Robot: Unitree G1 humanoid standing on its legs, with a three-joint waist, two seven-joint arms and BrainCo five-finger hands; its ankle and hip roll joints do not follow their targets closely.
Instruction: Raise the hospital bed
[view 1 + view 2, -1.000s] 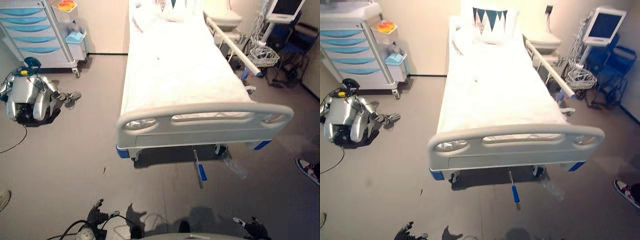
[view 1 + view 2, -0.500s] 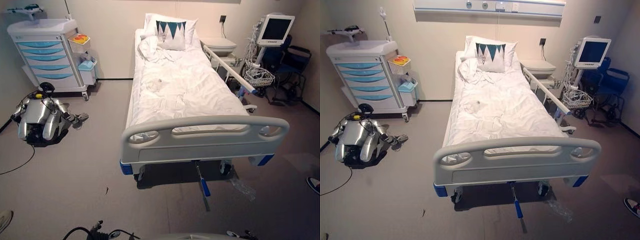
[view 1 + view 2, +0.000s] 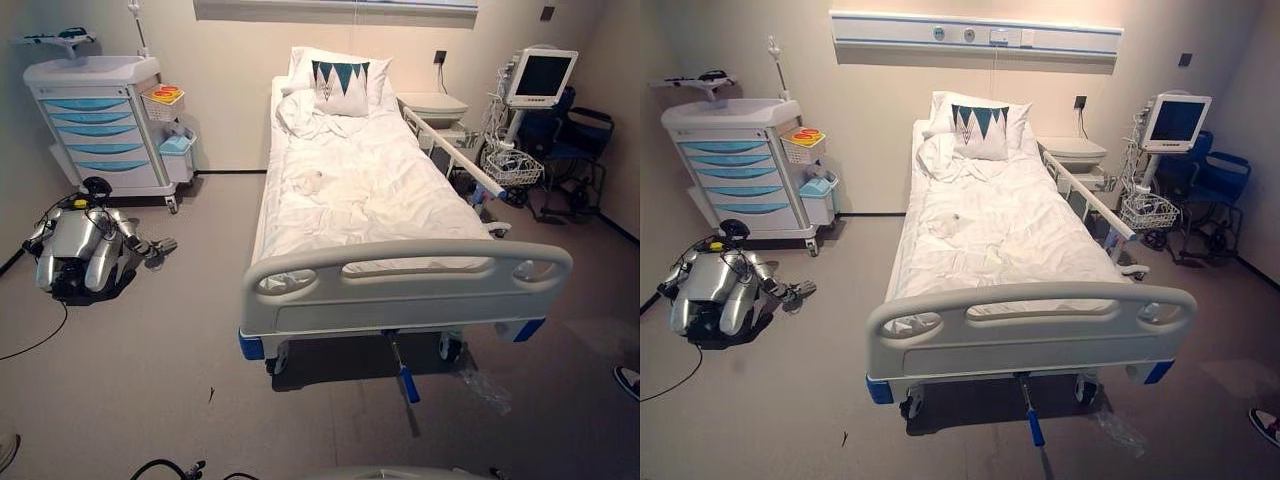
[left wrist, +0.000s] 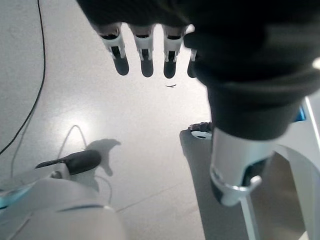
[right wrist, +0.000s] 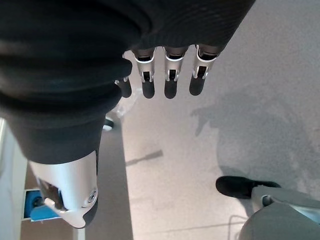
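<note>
Grey floor (image 3: 790, 400), beige wall (image 3: 870, 130), drawer cart (image 3: 735, 175).

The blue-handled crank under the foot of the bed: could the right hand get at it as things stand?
Probably not yet. The crank lies low under the footboard, across open floor. The right hand hangs open over bare floor, holding nothing. Nothing blocks the way.

My bed (image 3: 1000, 240) was white with blue corners; its pillow (image 3: 981, 131) bore teal triangles; the cart (image 3: 735, 175) had blue drawers.
</note>
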